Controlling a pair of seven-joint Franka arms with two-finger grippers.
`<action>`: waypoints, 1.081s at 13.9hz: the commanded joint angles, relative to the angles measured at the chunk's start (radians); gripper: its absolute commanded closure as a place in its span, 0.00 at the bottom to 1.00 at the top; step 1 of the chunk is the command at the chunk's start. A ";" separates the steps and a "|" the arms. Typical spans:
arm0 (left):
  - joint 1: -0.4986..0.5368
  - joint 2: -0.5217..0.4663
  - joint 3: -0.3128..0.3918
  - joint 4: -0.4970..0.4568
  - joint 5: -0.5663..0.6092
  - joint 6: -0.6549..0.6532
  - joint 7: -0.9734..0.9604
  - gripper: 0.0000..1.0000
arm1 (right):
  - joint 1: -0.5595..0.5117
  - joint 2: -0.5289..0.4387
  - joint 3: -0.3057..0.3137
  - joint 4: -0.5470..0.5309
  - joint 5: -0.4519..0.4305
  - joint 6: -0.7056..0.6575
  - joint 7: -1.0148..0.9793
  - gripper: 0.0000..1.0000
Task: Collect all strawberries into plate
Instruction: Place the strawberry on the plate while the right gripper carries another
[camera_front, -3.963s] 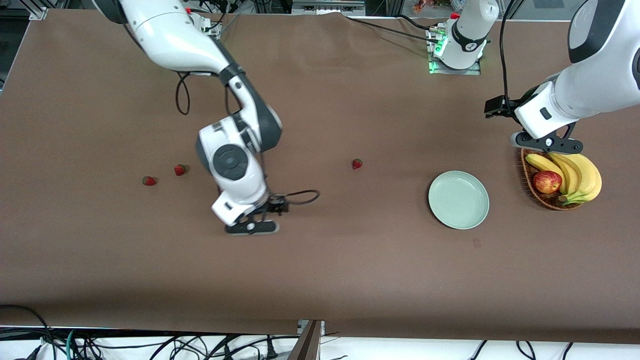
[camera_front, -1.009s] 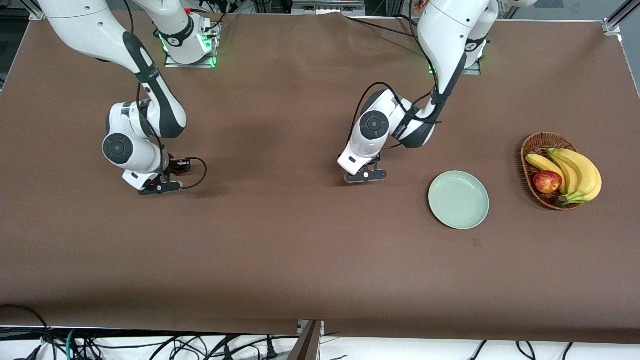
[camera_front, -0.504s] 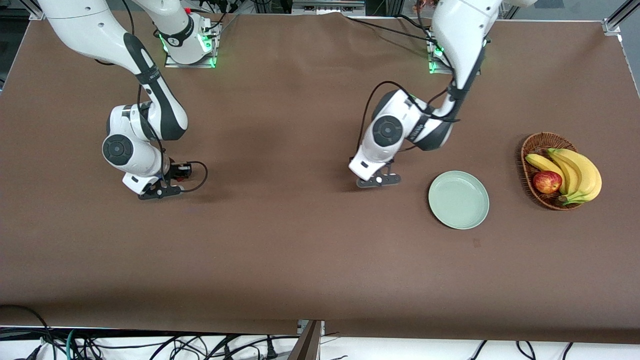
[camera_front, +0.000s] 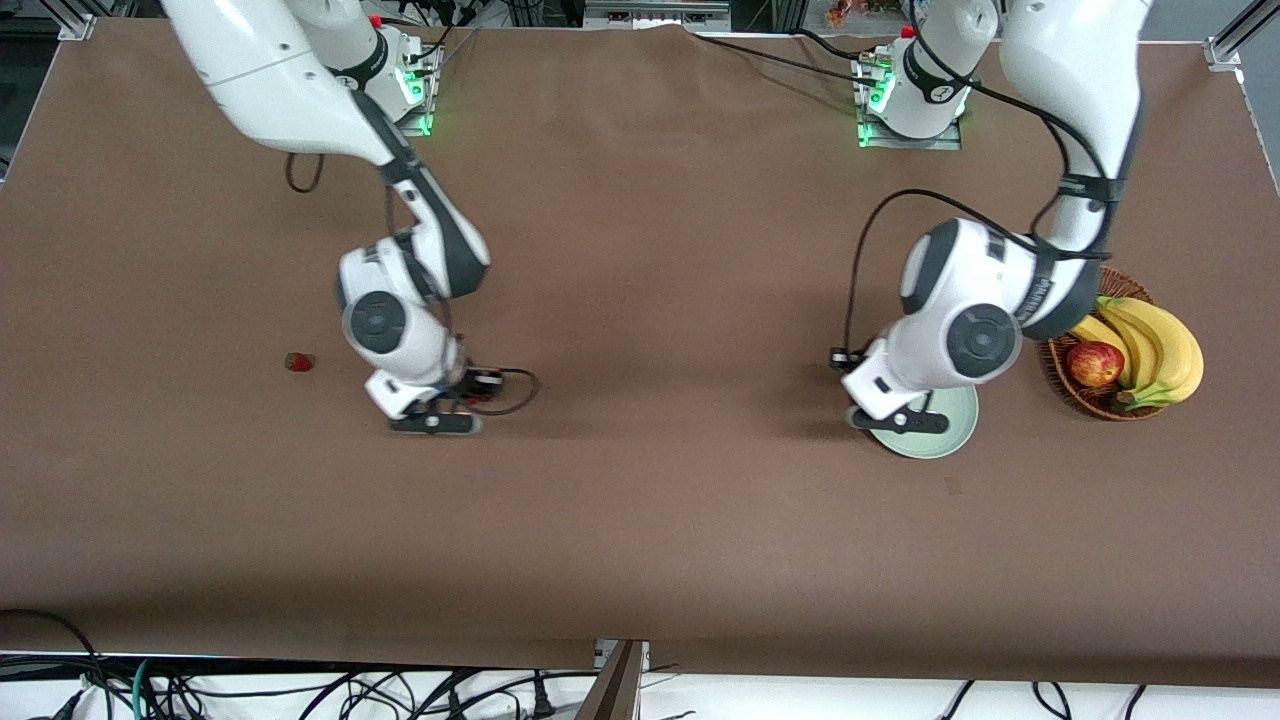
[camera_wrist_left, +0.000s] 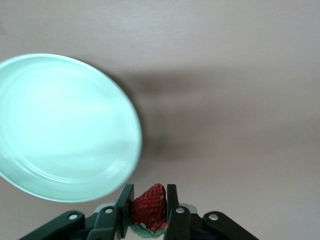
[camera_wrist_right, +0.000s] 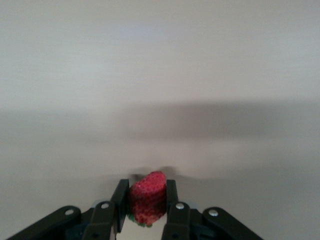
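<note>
Red fruit sits clamped in both of your grippers. Your left gripper (camera_wrist_left: 148, 210) pinches one strawberry (camera_wrist_left: 148, 206) between its fingers, up in the air over the rim of the mint-green plate (camera_front: 955, 428), at the rim's 9 o'clock in the front view. Your right gripper (camera_wrist_right: 146, 202) grips a second strawberry (camera_wrist_right: 147, 198) over bare brown table (camera_front: 640, 520), toward the right arm's end. A third strawberry (camera_front: 298, 361) lies loose on the table, near the right gripper's 9 o'clock in the front view. At the plate's 3 o'clock stands a wicker basket (camera_front: 1065, 292) holding bananas (camera_front: 1160, 345) and an apple (camera_front: 1094, 363).
</note>
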 joint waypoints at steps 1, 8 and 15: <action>0.023 0.028 -0.011 0.012 0.132 -0.017 0.093 0.80 | 0.128 0.149 -0.004 0.217 0.003 -0.013 0.211 0.91; 0.085 0.113 -0.011 -0.011 0.180 0.136 0.332 0.68 | 0.344 0.316 -0.004 0.514 0.002 -0.005 0.496 0.91; 0.114 0.088 -0.013 -0.082 0.177 0.173 0.363 0.00 | 0.413 0.339 -0.004 0.553 -0.004 0.043 0.598 0.08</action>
